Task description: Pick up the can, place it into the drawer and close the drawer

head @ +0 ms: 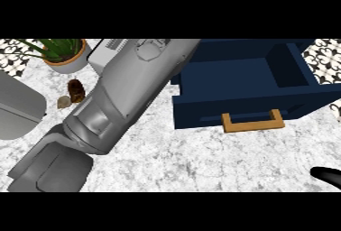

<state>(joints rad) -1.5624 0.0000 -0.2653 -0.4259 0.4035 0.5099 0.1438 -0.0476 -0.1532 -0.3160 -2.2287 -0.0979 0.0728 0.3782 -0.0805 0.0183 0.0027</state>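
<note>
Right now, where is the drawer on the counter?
In the head view the open blue drawer sits at the upper right of the counter, just right of the left forearm, its tan handle toward the robot.

The drawer (200, 113) is a deep navy box resting on the white marbled counter (200, 158), toward its far right part. It stands open, its hollow inside showing between upright walls. Its flat front panel faces the counter's near edge and carries a tan, U-shaped handle (253, 127) near the panel's middle.
</note>
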